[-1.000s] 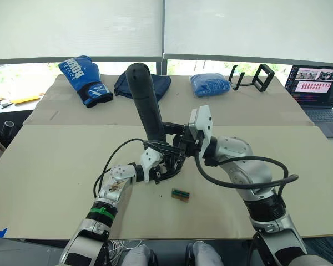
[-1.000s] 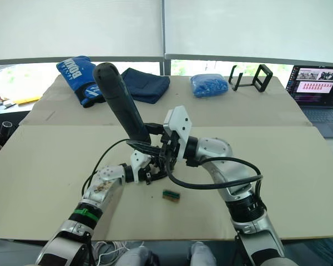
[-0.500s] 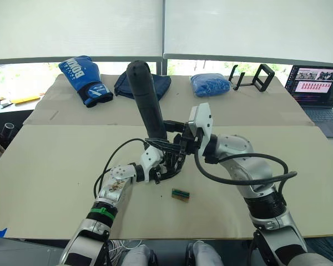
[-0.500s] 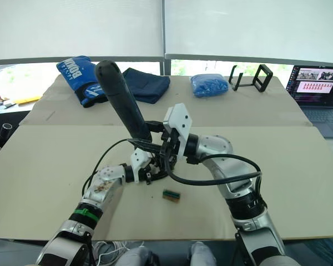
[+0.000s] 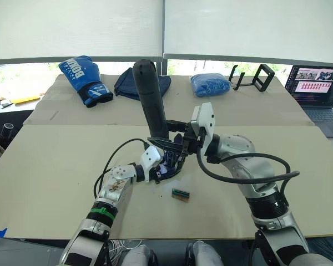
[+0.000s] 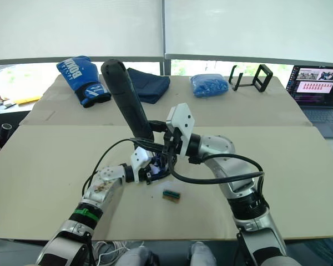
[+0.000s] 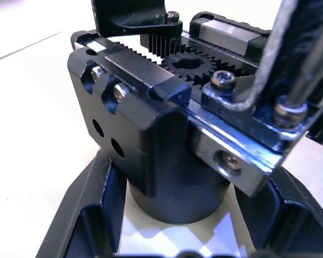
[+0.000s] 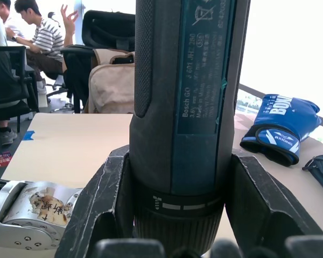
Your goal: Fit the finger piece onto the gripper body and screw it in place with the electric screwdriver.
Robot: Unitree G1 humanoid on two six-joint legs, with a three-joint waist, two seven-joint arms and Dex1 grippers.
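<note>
Black: one electric screwdriver (image 5: 151, 100), one gripper body (image 7: 167, 140)

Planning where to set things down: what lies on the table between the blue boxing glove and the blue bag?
In the left eye view, a dark blue cloth lies between the boxing glove and blue bag.

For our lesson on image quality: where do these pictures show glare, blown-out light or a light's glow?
Left wrist view: table behind the gripper body is washed out white. Right wrist view: window beside the electric screwdriver is blown out. Left eye view: bluish glow at the screwdriver's tip.
</note>
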